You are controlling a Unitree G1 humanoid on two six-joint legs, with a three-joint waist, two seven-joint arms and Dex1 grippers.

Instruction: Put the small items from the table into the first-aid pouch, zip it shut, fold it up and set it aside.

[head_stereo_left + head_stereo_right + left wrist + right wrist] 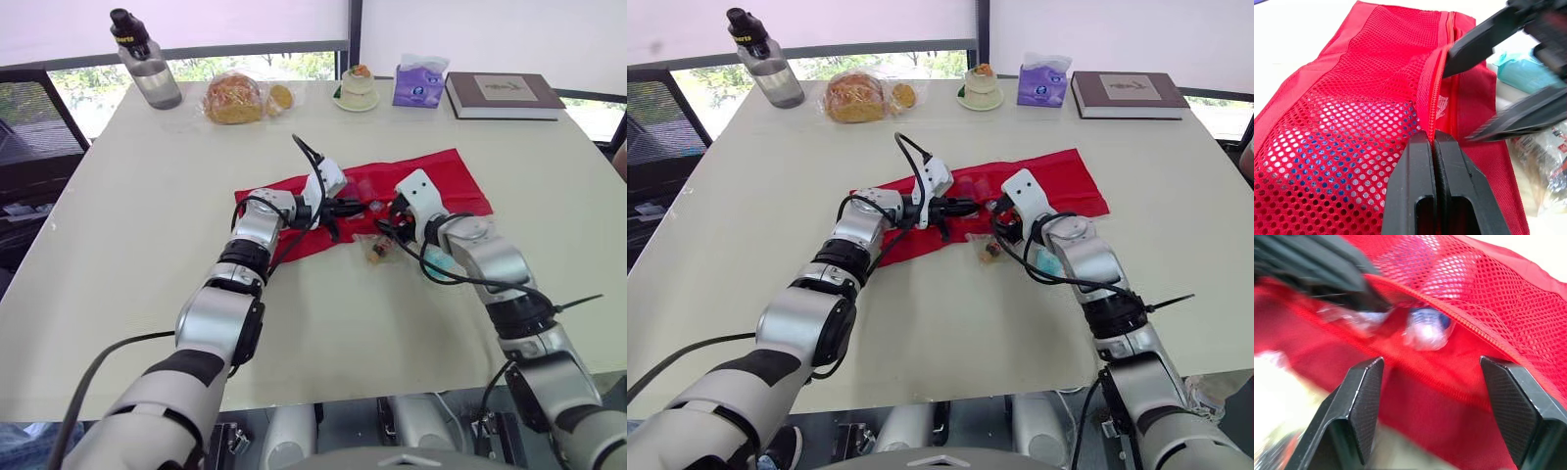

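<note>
The red first-aid pouch [441, 181] lies flat in the middle of the surface [147, 196], its long side running left to right, with both arms reaching in over its near edge. The left claw [1433, 139] has its two fingers pressed together on the zip edge [1432, 98] of the mesh pocket and pinches that lip up off the panel below. The lift seems meant to keep the pocket's mouth gaping so that things can slide in without snagging on the mesh.

The right claw [1431, 364] faces that mouth from the right with its fingers well apart and nothing between them. Just beyond its tips a small blue-and-white wrapped item [1427, 328] sits in the opening, under the raised zip line. It looks as if it lies there free, though how deep it sits I cannot tell.

A clear packet [380, 250] rests on the surface just near of the pouch, between the two arms, and a teal packet [1520, 76] lies close by under the right forearm. Both are within easy reach of the open claw, so the loading step looks unfinished, and zipping and folding are not yet begun.

Along the far edge, well apart from the work, stand a water bottle [147, 64], a bag of bread [235, 98], a tissue pack [419, 83] and a book [505, 95].
</note>
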